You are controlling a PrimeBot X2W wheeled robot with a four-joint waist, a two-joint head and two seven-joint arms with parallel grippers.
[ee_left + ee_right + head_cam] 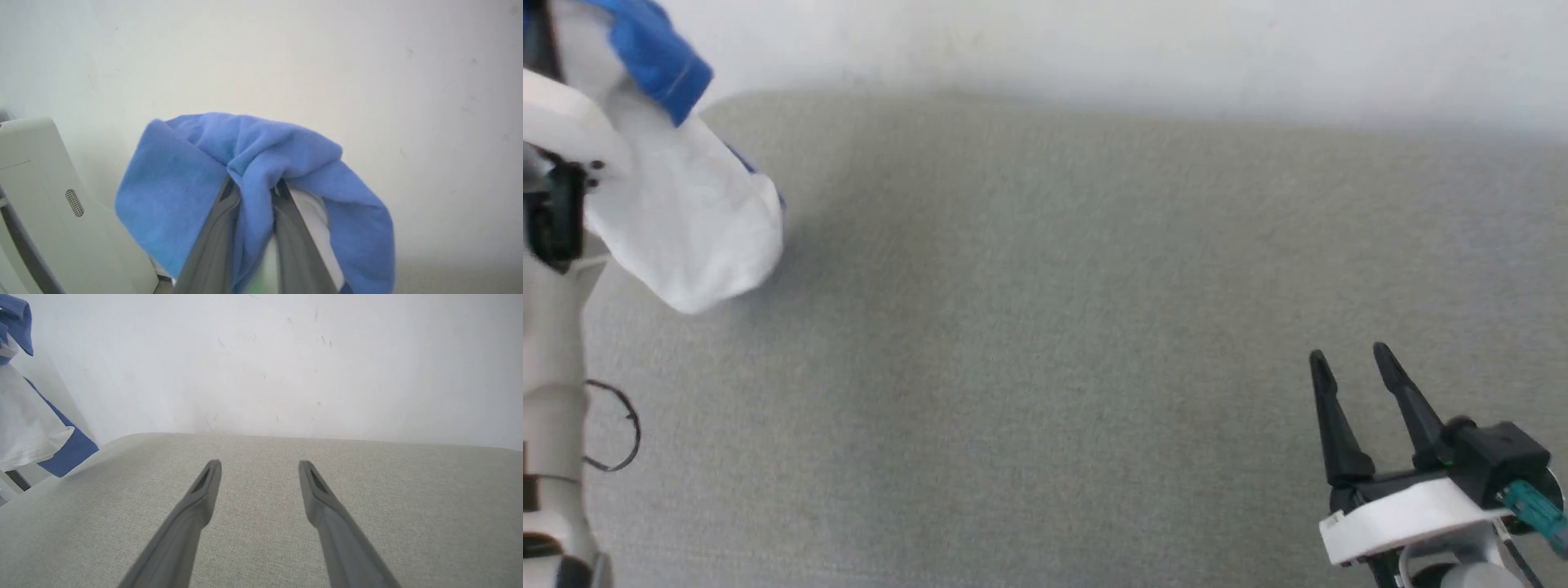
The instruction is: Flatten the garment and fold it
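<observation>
The garment, white with bright blue parts, hangs bunched at the head view's upper left, lifted off the grey-green padded surface. In the left wrist view my left gripper is shut on a fold of the garment's blue fabric, which drapes over both fingers. The garment also hangs at the left edge of the right wrist view. My right gripper stands open at the lower right, well above the surface, with nothing between its fingers.
A white wall runs behind the padded surface's far edge. My pale left forearm rises along the left edge of the head view. A pale grey machine part stands at the left of the left wrist view.
</observation>
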